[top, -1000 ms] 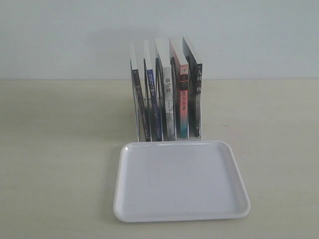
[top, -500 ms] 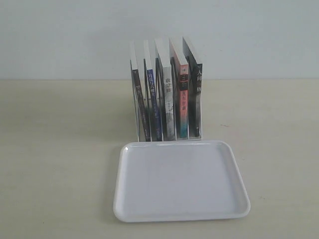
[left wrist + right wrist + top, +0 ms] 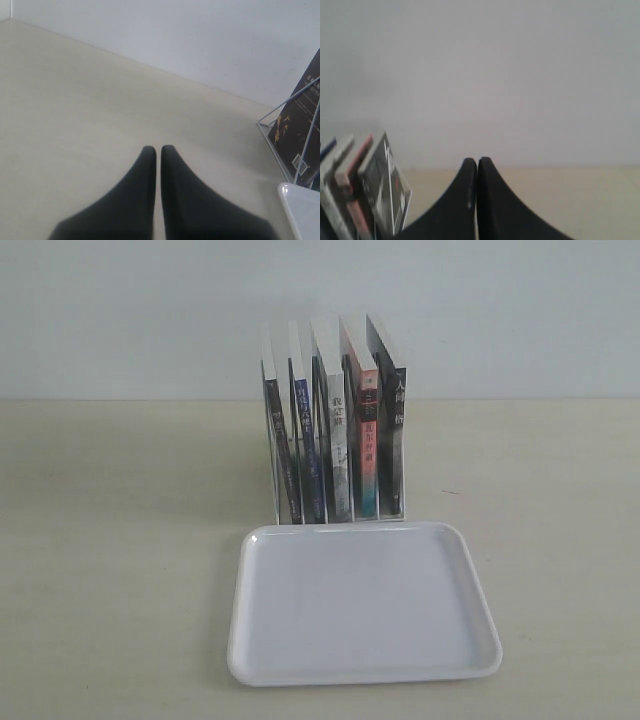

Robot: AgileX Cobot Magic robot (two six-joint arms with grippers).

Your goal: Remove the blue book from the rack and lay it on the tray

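My left gripper [image 3: 158,150] and right gripper [image 3: 477,162] are pressed together, empty; the blue book [image 3: 305,440] stands upright in the rack [image 3: 340,517] (upper centre, second slot from left), with the tray [image 3: 360,605] just below, presumably for a short carry.

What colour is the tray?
The tray is plain white, clearest in the exterior view.

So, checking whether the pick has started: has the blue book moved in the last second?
No. The blue book sits in the rack as before, same place behind the tray rim.
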